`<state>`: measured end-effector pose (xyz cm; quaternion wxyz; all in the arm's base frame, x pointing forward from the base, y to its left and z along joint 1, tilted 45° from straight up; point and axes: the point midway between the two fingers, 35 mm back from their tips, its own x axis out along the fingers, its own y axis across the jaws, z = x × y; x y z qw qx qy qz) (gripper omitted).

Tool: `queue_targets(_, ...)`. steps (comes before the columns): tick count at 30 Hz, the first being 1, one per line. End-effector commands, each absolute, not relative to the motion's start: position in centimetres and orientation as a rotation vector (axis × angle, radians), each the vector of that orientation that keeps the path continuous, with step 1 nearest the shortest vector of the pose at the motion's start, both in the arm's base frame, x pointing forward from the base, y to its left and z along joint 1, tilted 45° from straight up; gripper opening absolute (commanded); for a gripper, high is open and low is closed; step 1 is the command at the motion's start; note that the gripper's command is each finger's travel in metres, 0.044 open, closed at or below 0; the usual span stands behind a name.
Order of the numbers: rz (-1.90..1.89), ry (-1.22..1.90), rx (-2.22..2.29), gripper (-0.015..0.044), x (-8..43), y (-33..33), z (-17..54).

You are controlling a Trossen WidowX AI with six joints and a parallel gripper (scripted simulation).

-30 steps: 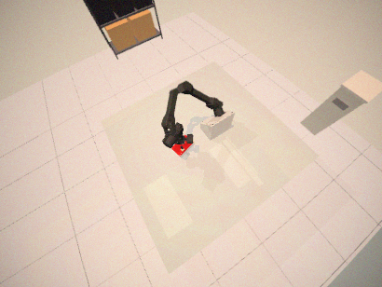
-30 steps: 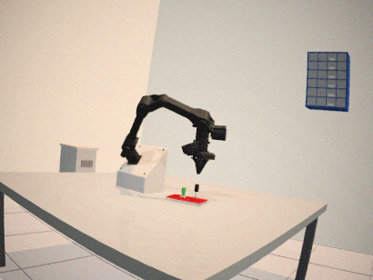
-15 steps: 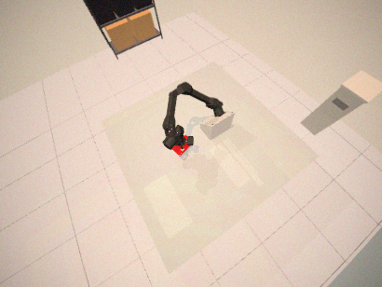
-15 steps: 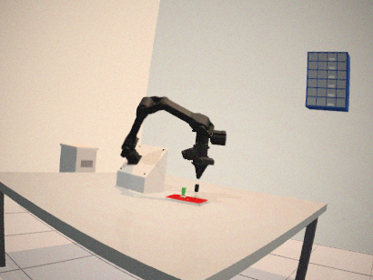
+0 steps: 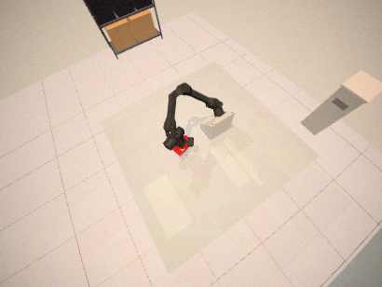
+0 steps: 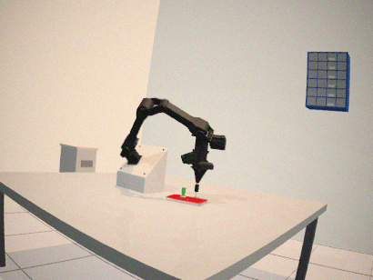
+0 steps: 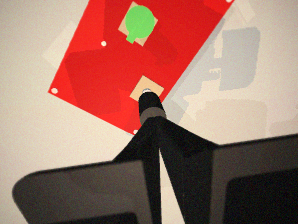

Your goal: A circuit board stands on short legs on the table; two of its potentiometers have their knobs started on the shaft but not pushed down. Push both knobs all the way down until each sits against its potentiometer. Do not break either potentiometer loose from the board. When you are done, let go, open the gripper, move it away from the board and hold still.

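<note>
The red circuit board [image 5: 180, 151] [image 6: 175, 197] [image 7: 90, 60] stands low on the table. The black knob [image 6: 196, 187] [image 7: 150, 102] is upright, with pale shaft showing between it and its tan potentiometer [image 7: 144, 82] in the exterior view. The green knob [image 6: 184, 191] [image 7: 140, 21] stands upright over the other tan potentiometer [image 7: 123, 28]; its seating is too small to tell. My gripper [image 6: 197, 182] [image 7: 154, 123] is shut and points down, its tips at the black knob's top, with nothing seen between them. Whether they touch the knob cannot be told.
The arm's pale wedge-shaped base [image 5: 218, 127] [image 6: 132, 184] stands on the table behind the board. The green knob rises beside the gripper's place. The table's edge [image 6: 268, 245] is well away from the board. A shelf, a cabinet and blue drawers are farther off.
</note>
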<state>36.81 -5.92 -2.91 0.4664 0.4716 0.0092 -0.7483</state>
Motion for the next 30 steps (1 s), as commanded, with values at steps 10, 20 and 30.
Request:
queue_targets(10,-1.832,0.023,1.151,0.0000,36.81,-6.05,-3.05)
queue_targets(20,-1.832,0.023,1.151,0.0000,36.78,-6.24,-3.24)
queue_targets(30,-1.832,0.023,1.151,0.0000,36.76,-6.35,-3.35)
